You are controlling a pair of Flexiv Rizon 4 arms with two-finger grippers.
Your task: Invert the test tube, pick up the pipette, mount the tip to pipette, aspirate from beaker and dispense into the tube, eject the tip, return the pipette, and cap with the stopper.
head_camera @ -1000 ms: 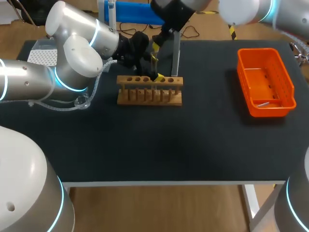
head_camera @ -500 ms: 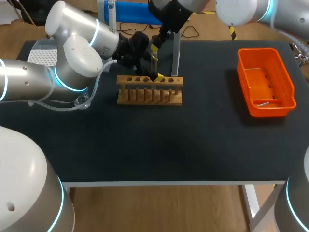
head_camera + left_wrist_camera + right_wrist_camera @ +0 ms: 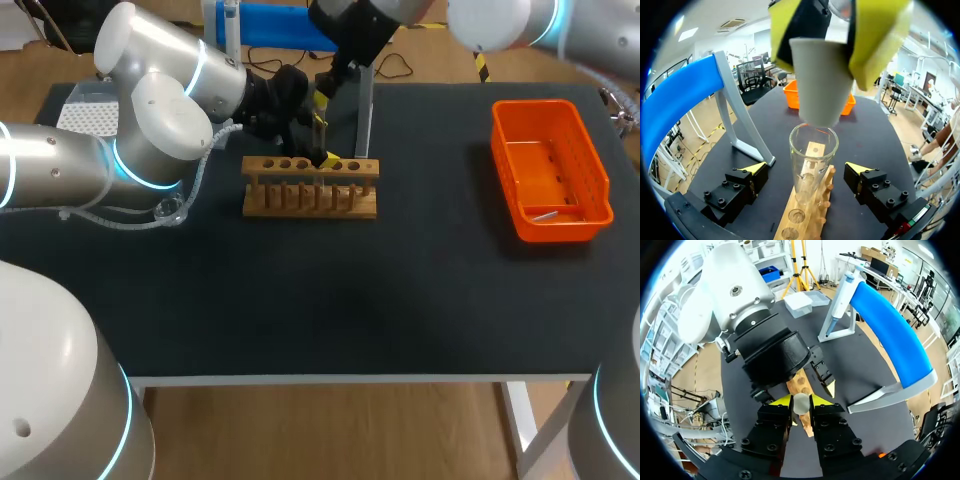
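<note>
Black table (image 3: 400, 290) w/ wooden rack (image 3: 310, 200), orange bin (image 3: 565, 228)

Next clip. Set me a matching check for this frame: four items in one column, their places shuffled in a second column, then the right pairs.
Things:
1. stopper
2. test tube
3. pipette
4. orange basket

Places:
A. hanging on the blue stand
B. at the right side of the table
C. clamped in the right gripper, just above the tube's mouth
D. upright in the wooden rack, between the open fingers of the left gripper

Pairs: 1-C, 2-D, 3-A, 4-B.
</note>
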